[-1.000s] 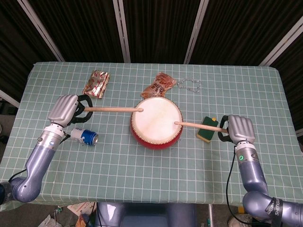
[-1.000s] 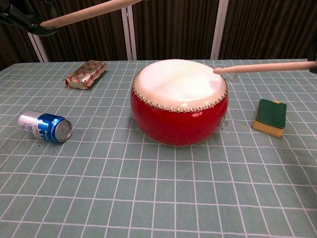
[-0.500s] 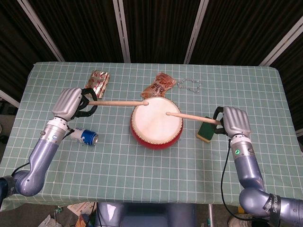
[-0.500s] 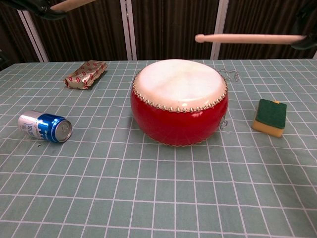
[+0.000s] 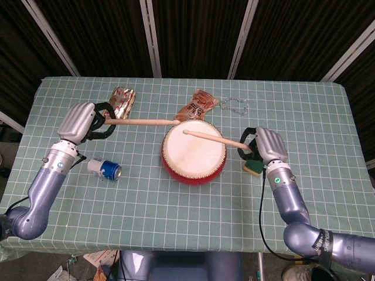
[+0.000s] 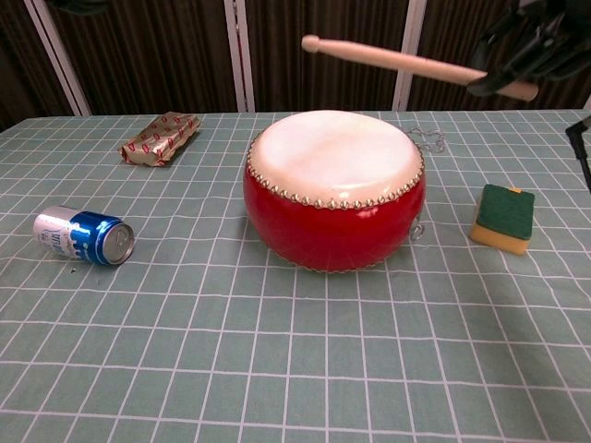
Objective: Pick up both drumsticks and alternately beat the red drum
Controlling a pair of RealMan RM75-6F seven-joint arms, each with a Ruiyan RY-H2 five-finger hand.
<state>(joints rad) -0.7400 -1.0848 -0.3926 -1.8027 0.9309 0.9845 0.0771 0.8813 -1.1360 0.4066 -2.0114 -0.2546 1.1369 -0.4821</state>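
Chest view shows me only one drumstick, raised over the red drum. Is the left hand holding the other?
Observer: Yes. In the head view the left hand grips the left drumstick, whose tip lies by the far-left rim of the red drum.
Reviewer: Where over the drum is the raised stick's tip?
Observer: From above, the right drumstick, held by the right hand, has its tip over the far half of the drumhead.
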